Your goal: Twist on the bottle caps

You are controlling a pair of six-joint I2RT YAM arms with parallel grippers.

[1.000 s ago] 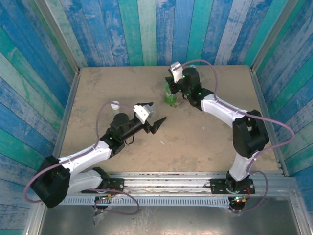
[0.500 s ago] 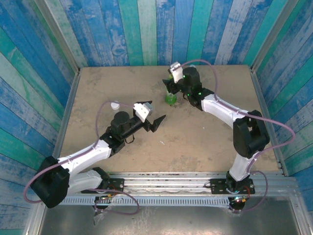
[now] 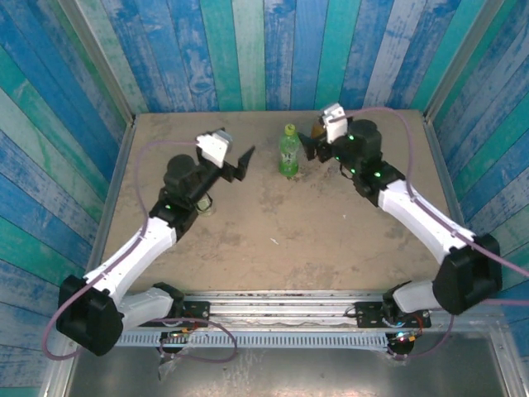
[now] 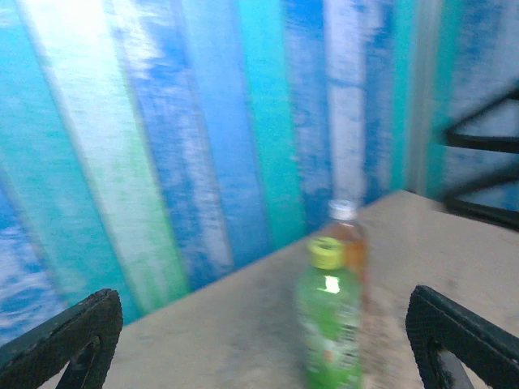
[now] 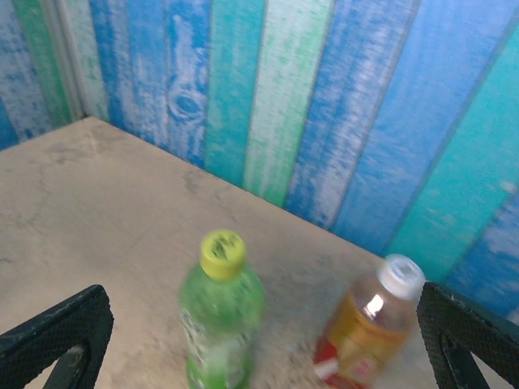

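Note:
A green bottle (image 3: 288, 155) stands upright at the back middle of the table with a yellow-green cap (image 3: 289, 131) on its neck. Behind it, to the right, stands an amber bottle (image 5: 363, 334) with a red label and a white cap (image 5: 401, 275); in the top view the right wrist half hides the amber bottle (image 3: 317, 128). My left gripper (image 3: 241, 163) hangs open to the left of the green bottle (image 4: 328, 324). Just to its right, my right gripper (image 3: 315, 148) is open too. Neither touches a bottle. The clear bottle is mostly hidden behind my left arm.
Blue and green plank walls (image 3: 248, 58) close the table in at the back and both sides. The sandy tabletop (image 3: 297, 231) lies bare in the middle and front. In the left wrist view, the right gripper's fingers (image 4: 486, 166) show at the right edge.
My right gripper has opened, let go of the green bottle's top and drawn back to the right. My left arm has swung from mid-table towards the back, now facing the bottle.

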